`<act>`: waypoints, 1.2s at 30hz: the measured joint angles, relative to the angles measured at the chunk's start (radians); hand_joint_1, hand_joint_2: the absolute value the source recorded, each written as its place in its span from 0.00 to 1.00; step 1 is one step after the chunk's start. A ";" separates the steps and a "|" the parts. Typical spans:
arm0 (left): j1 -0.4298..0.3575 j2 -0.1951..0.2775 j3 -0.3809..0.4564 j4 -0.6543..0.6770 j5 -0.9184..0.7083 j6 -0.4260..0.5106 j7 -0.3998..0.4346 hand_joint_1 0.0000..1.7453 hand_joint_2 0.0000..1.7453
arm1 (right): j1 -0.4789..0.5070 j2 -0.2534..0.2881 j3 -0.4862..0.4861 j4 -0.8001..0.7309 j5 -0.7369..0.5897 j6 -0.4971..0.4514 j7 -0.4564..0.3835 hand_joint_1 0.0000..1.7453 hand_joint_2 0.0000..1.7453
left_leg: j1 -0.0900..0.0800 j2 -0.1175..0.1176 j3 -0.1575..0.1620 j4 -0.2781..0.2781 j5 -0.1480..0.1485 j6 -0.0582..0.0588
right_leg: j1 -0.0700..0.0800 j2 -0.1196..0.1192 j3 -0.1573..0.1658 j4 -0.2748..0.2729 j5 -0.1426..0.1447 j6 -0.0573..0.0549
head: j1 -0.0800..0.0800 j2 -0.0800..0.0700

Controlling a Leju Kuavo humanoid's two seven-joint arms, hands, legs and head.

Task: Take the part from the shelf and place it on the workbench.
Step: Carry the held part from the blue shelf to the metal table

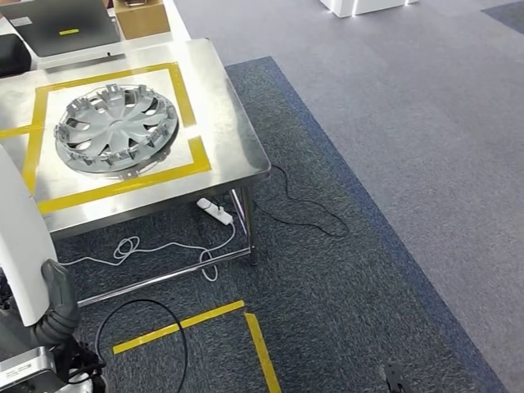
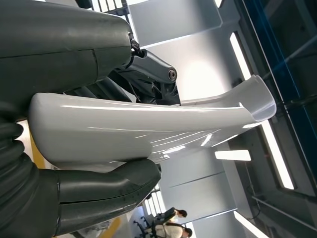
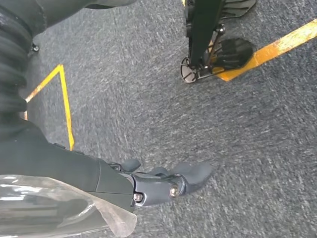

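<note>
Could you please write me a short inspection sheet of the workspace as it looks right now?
Surface: steel workbench marked with yellow tape.
Job's things: white curved part held in the left hand, not yet on the bench.
Clutter: silver wheel cover inside the taped square; cardboard box and grey case behind.
Hands: left hand grips the part; right hand hangs over the carpet, fingers extended, holding nothing.
Cables: white power strip and cords under the bench; black cable looped on the floor.
Surroundings: grey carpet; floor tape.
</note>
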 joint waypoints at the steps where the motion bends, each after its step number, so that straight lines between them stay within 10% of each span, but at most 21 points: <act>1: 0.000 0.000 0.001 -0.003 0.000 0.000 0.000 1.00 1.00 | -0.002 0.001 0.003 0.000 0.000 -0.001 0.002 0.00 1.00 | 0.000 0.011 -0.004 0.008 -0.005 -0.005 | 0.000 -0.012 0.002 -0.002 0.000 -0.006 | -0.002 0.000; 4: -0.001 0.001 0.002 -0.009 -0.004 0.000 0.000 1.00 1.00 | -0.004 0.003 0.014 0.000 -0.001 -0.004 0.004 0.00 1.00 | -0.002 0.092 -0.063 0.138 -0.077 -0.020 | 0.002 -0.055 0.011 -0.006 -0.003 -0.024 | -0.010 0.000; 7: 0.000 0.001 0.003 -0.009 -0.006 0.000 0.000 1.00 1.00 | -0.003 0.003 0.021 -0.001 -0.004 -0.006 0.005 0.00 1.00 | 0.002 0.117 -0.134 0.286 -0.126 -0.023 | 0.007 -0.103 0.016 -0.006 -0.010 -0.031 | -0.011 0.000; 11: 0.000 0.001 0.004 -0.013 -0.008 0.000 0.000 1.00 1.00 | -0.008 0.004 0.026 -0.001 -0.007 -0.006 0.005 0.00 1.00 | -0.009 0.168 -0.030 0.085 -0.021 -0.001 | 0.014 -0.153 0.031 -0.006 -0.022 -0.025 | -0.011 0.000; 13: -0.001 0.001 0.004 -0.018 -0.014 0.000 0.000 1.00 1.00 | -0.009 0.004 0.029 -0.001 -0.008 -0.005 0.004 0.00 1.00 | -0.021 0.202 0.006 0.011 -0.008 0.010 | 0.018 -0.176 0.037 -0.007 -0.028 -0.017 | -0.011 0.000; 15: 0.000 0.001 0.006 -0.021 -0.020 0.000 0.000 1.00 1.00 | -0.011 0.004 0.032 -0.001 -0.008 -0.005 0.004 0.00 1.00 | -0.023 0.185 0.006 0.002 -0.010 0.014 | 0.020 -0.201 0.043 -0.011 -0.031 -0.007 | -0.010 0.000; 18: 0.001 0.000 0.007 -0.027 -0.024 0.000 0.000 1.00 1.00 | -0.018 0.004 0.039 -0.003 -0.010 -0.005 0.002 0.00 1.00 | -0.011 0.151 0.015 -0.015 -0.001 0.025 | 0.018 -0.152 0.026 0.035 -0.068 0.008 | -0.004 0.000; 22: 0.001 -0.001 0.006 -0.029 -0.025 0.000 0.000 1.00 1.00 | -0.010 0.004 0.044 -0.004 -0.017 -0.004 0.006 0.00 1.00 | -0.007 0.099 0.016 -0.017 0.000 0.030 | 0.014 -0.076 -0.106 0.270 -0.150 0.014 | 0.002 0.000; 26: 0.001 -0.001 0.005 -0.029 -0.025 -0.001 0.000 1.00 1.00 | -0.010 0.004 0.047 -0.004 -0.026 -0.004 0.008 0.00 1.00 | -0.006 0.045 0.021 -0.011 -0.006 0.022 | 0.007 -0.035 -0.048 0.090 -0.019 0.014 | 0.003 0.000; 30: 0.002 0.000 0.002 -0.029 -0.026 -0.001 0.000 1.00 1.00 | -0.012 0.005 0.048 -0.004 -0.028 -0.003 0.009 0.00 1.00 | -0.003 0.002 0.006 -0.001 -0.005 0.001 | 0.004 -0.004 0.002 0.000 -0.003 -0.002 | 0.001 0.000; 33: 0.002 0.001 0.003 -0.032 -0.027 0.000 0.000 1.00 1.00 | -0.015 0.010 0.048 -0.005 -0.028 -0.002 0.010 0.00 1.00 | -0.005 0.043 -0.016 0.045 -0.033 -0.014 | 0.002 -0.040 0.010 -0.006 -0.001 -0.020 | -0.005 0.000; 36: 0.001 0.001 0.003 -0.034 -0.027 0.000 0.000 1.00 1.00 | -0.011 0.011 0.048 -0.005 -0.028 -0.002 0.010 0.00 1.00 | -0.002 0.111 -0.107 0.230 -0.115 -0.025 | 0.005 -0.083 0.017 -0.008 -0.008 -0.033 | -0.013 0.000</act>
